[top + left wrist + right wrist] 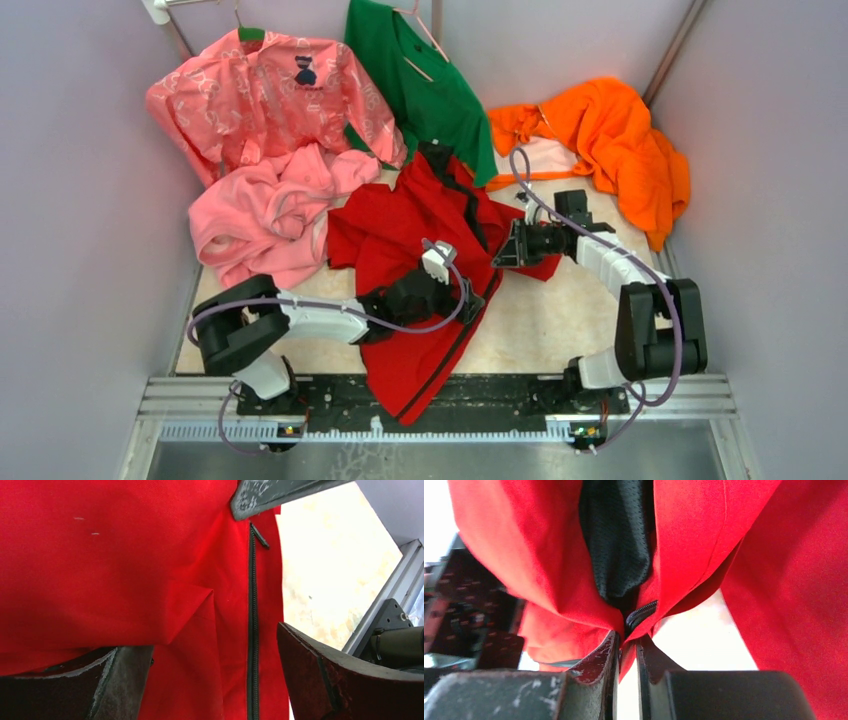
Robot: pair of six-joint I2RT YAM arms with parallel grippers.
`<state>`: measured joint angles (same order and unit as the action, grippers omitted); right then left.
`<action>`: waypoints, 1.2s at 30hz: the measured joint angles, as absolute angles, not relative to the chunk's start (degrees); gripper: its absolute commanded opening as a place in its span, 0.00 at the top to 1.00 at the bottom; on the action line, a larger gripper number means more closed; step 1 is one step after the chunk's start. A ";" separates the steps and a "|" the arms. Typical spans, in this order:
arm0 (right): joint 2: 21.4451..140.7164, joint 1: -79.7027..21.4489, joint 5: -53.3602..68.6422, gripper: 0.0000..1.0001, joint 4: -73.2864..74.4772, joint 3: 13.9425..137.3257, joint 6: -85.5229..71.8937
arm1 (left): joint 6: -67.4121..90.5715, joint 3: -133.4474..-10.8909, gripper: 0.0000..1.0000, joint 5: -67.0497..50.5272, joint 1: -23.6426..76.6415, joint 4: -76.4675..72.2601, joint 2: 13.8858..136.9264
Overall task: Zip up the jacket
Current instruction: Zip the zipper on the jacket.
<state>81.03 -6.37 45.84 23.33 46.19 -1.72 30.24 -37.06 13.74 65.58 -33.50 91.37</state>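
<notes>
While my two arms reach in from the near edge, the one red jacket (pixel 390 225) lies crumpled in the middle of the table (pixel 560 320). Its lower end drapes over the rail (pixel 500 392) between my bases. Four other garments ring it at the back: a patterned pink shirt (pixel 270 100), a pink fleece (pixel 260 215), a green shirt (pixel 425 80) and an orange garment (pixel 620 140).

My left gripper (pixel 475 295) hangs over the jacket's front with its jaws wide apart, gripping nothing. My right gripper (pixel 503 250) has its jaws pressed together on the jacket's edge.

Only the top view shows all five garments and both arms, though my left wrist covers part of the jacket there. Only the left wrist view shows the zipper (pixel 252 630) close up, one dark line of teeth running between my two spread fingers (pixel 320 670), with a small pull tab (pixel 260 536) at its far end. Only the right wrist view shows the black mesh lining (pixel 616 540) inside the fold, with a short run of zipper teeth just above my fingertips.

Whether those fingertips pinch the zipper tape itself or only red cloth beside it, I cannot tell. A grey piece (pixel 280 495) at the top of the left wrist view is cut off by the frame, and I cannot identify it.
</notes>
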 measured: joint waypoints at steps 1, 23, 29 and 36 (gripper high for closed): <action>81.12 -6.02 48.05 0.91 22.57 46.19 -2.42 | 30.04 -37.08 0.05 13.23 65.43 -33.74 91.77; 83.66 -5.43 66.78 0.93 14.98 45.78 -7.40 | 29.85 -40.47 1.00 0.34 58.98 -41.41 99.98; 82.56 -5.08 56.86 0.48 24.97 48.95 4.71 | 29.47 -39.31 1.00 -3.49 58.06 -41.32 98.89; 68.82 -0.36 52.77 0.37 31.51 49.56 20.86 | 28.21 -42.63 1.00 -7.03 57.65 -34.35 97.84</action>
